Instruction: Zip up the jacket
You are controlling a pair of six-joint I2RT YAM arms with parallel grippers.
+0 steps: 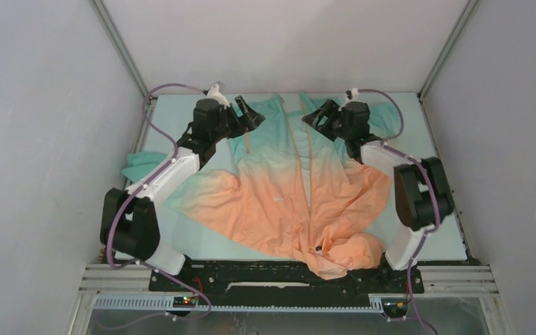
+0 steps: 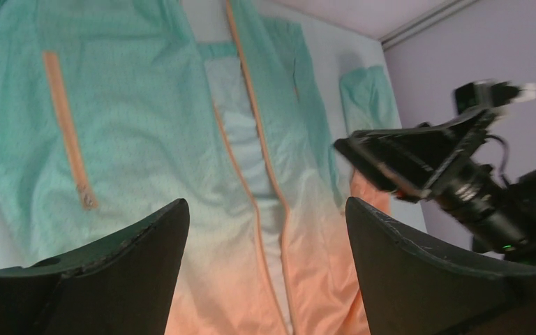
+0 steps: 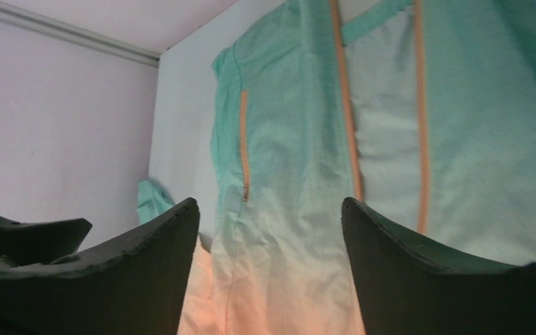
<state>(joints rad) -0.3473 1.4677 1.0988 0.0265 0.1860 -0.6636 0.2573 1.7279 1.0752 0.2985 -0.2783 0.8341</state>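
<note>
Two hands, both released and grasping nothing.

Top view: jacket [image 1: 279, 202] lies flat on the counter [image 1: 202, 241], front open. Its long axis runs far to near, with the teal end far and the peach end bunched by the arm bases. The front zipper [image 1: 309, 157] runs along that axis, its two tracks apart. Left hand [image 1: 249, 115] and right hand [image 1: 316, 117] hover over the far teal end, one on each side of the opening, the right hand nearer it. Most of the zipper lies nearward of both hands, toward the bases.

Left wrist view: left hand [image 2: 265, 209] has its jaws wide and fabric directly below. Both orange tracks pass between the fingers. The pocket zip [image 2: 66, 132] is off to one side, and the right hand sits just across the opening.

Right wrist view: right hand [image 3: 270, 206] also has its jaws wide, above the teal panel. The two tracks are just beside it, parallel and not joined. Slider not made out in any view.

Judgement: the next move depends on bringing the track ends together at the far end, then pulling along the axis toward the bases.
</note>
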